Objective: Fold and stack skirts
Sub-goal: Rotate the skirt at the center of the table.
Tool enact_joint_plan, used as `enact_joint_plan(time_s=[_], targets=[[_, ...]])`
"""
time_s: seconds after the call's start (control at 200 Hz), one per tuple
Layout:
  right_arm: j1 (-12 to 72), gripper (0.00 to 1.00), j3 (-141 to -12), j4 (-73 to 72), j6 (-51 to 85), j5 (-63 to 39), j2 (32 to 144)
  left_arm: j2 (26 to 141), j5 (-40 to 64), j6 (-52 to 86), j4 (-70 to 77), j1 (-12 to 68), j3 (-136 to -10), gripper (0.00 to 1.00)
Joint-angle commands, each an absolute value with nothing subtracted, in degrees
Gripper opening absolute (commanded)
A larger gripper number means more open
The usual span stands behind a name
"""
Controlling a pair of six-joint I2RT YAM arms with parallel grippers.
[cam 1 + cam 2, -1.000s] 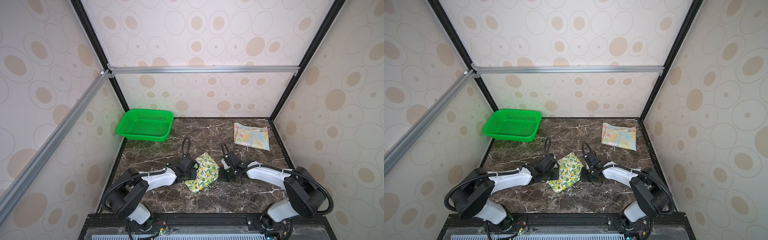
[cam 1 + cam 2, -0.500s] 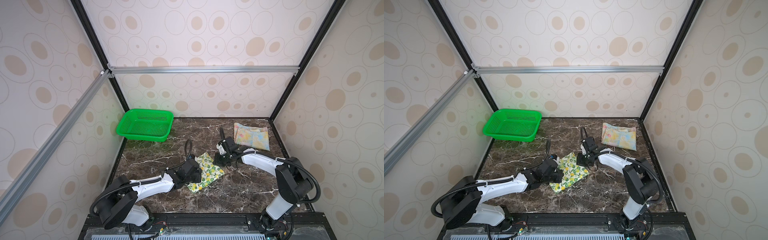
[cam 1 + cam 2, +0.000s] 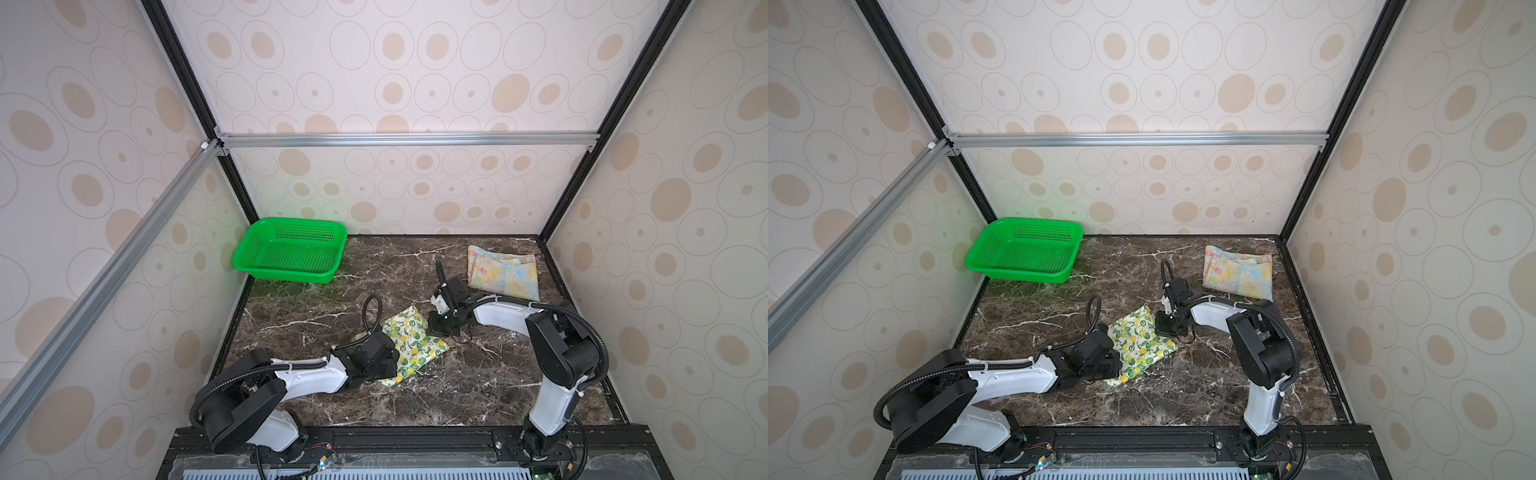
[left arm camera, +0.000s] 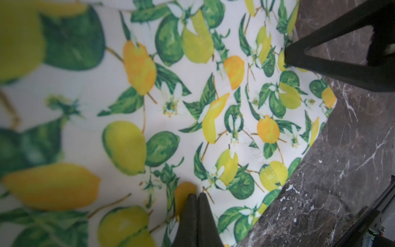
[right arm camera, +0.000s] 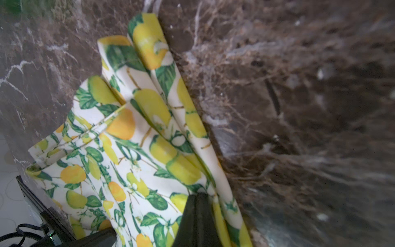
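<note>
Left jaws: clenched on the lemon-print skirt (image 3: 415, 345), near edge.
Right jaws: pinching its far edge, about to let go of it.
Stacking target: folded pastel floral skirt (image 3: 505, 276), upper right.

Glowing bright and diffuse in both top views, casting only faint shadows. Blurring the nearest lemon-print skirt (image 4: 49, 175) in the left wrist view, smearing the marble tabletop (image 5: 299, 128) in the right.

The lemon-print skirt (image 3: 415, 345) lies on the table (image 3: 478, 386), between my left gripper (image 3: 388, 365) at its near-left side and my right gripper (image 3: 441, 328) at its far-right corner. The flowered skirt (image 3: 505, 276) lies behind, far right, and the basket (image 3: 291, 253) sits far left.
</note>
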State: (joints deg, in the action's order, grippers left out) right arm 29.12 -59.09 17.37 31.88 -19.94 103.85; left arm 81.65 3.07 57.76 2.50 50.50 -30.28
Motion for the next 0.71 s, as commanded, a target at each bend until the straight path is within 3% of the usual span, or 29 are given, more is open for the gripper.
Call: enact_joint_plan(time_s=[0.0,0.35,0.7], targets=[[28.9,0.0,-54.4,18.8,33.7,-19.2,100.9,79.7,-0.1,58.1,-4.1,49.1,-29.2,0.0],[32.3,0.0,-42.0,17.7,40.4,-19.1,88.9,76.9,-3.3,52.7,-9.2,43.4,-30.8,0.0],[32.5,0.0,-47.5,26.4,36.6,-18.7,82.1,75.3,-5.1,45.3,-13.0,43.1,-36.7,0.0]])
